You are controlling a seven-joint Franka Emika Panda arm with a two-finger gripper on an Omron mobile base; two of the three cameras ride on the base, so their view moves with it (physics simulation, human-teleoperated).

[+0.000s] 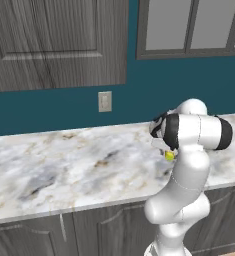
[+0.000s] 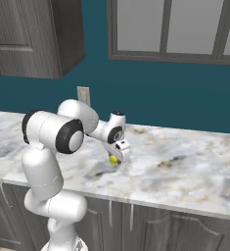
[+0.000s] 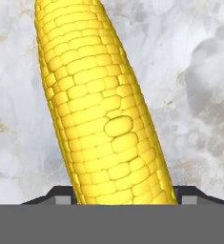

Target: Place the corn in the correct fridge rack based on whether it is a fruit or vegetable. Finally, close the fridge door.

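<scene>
I'm parked at the marble counter (image 1: 64,165), teal wall behind it with a wall outlet (image 1: 105,101), dark cabinets (image 1: 54,40) above and a window (image 2: 185,29) to the side. No fridge in front of me here. My arm reaches over the counter's mid span, roughly midway between the wall edge and the front edge. The gripper (image 2: 117,156) points down close to the marble; the hand view has the corn (image 3: 99,105) running up between the finger tips (image 3: 61,193), right against them, so I read it as pinching the cob, though I can't tell whether the cob is off the stone yet. Step, I judge: pickup, early in the task. Next: lift clear, drive to the fridge, put it on the vegetable rack, then close the door.
</scene>
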